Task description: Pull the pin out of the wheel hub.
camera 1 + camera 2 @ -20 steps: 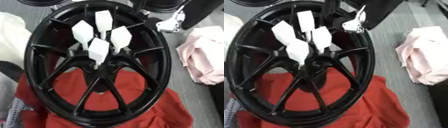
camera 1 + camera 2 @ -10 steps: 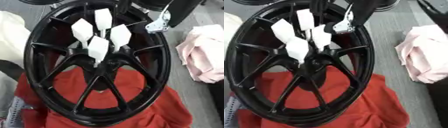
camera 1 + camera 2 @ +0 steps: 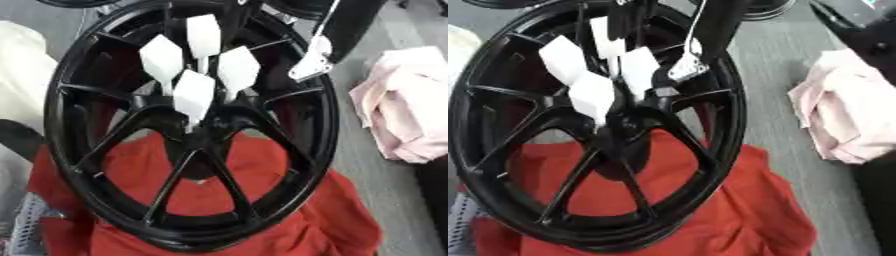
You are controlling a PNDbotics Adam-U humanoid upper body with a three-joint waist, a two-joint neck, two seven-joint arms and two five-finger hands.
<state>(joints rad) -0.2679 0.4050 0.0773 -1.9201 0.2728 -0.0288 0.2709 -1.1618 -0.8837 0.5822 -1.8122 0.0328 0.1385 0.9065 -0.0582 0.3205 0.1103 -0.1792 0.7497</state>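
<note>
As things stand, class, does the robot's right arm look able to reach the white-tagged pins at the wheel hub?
Probably yes. The right arm comes down from the upper right over the wheel rim, close beside the white-tagged pins, and nothing visibly blocks it. Its fingers cannot be made out.

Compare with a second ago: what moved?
The right hand has come in from the upper right, over the wheel's rim toward the white-tagged pins at the hub. It holds nothing yet. The wheel, pins, red cloth and pink cloth stayed put.

Black wheel hub (image 3: 188, 145) on red cloth (image 3: 262, 200); four white-tagged pins (image 3: 194, 92) at centre.
</note>
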